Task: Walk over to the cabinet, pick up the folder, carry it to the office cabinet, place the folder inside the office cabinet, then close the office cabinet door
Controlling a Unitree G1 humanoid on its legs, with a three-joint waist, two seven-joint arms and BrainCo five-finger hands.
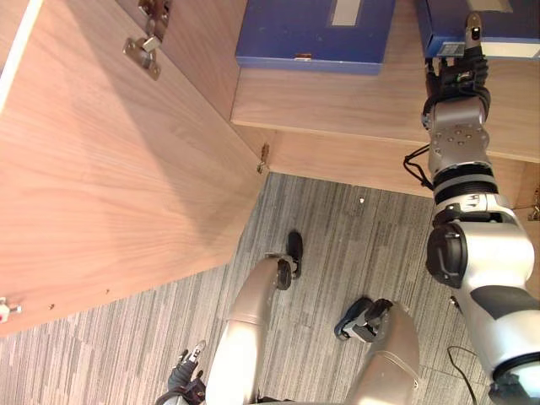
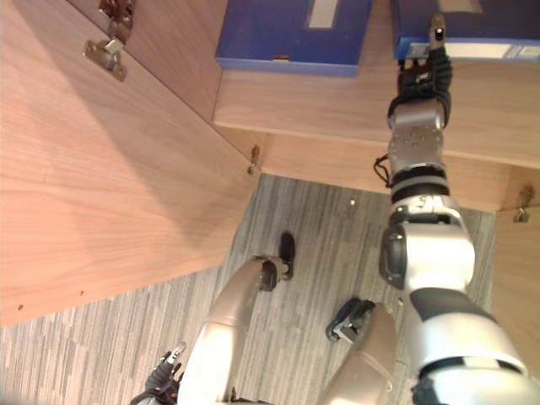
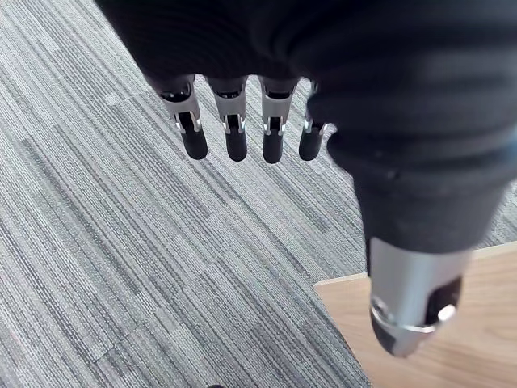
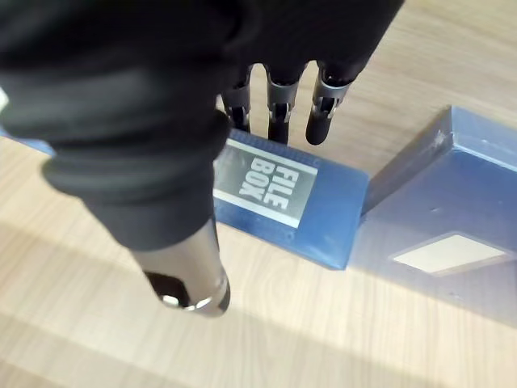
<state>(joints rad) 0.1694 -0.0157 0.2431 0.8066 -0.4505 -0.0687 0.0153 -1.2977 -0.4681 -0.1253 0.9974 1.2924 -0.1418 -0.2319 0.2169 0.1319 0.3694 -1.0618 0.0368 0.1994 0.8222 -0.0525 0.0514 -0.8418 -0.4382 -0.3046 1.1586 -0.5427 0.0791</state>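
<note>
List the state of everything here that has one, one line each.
cabinet door: open.
right folder: lying flat on the shelf, not gripped.
left folder: lying flat on the shelf, untouched.
right hand: open, fingers straight, reaching over the right folder.
left hand: open, fingers relaxed, holding nothing, above the carpet.

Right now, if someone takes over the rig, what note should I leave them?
Right hand: open, fingers straight at the near edge of the blue folder; contact unclear.
Left hand: open, hanging low over the carpet, holding nothing.
The folder lies on the office cabinet shelf beside a second blue folder.
Done: folder is inside.
Left: pull the right hand clear, then close the open door.
</note>
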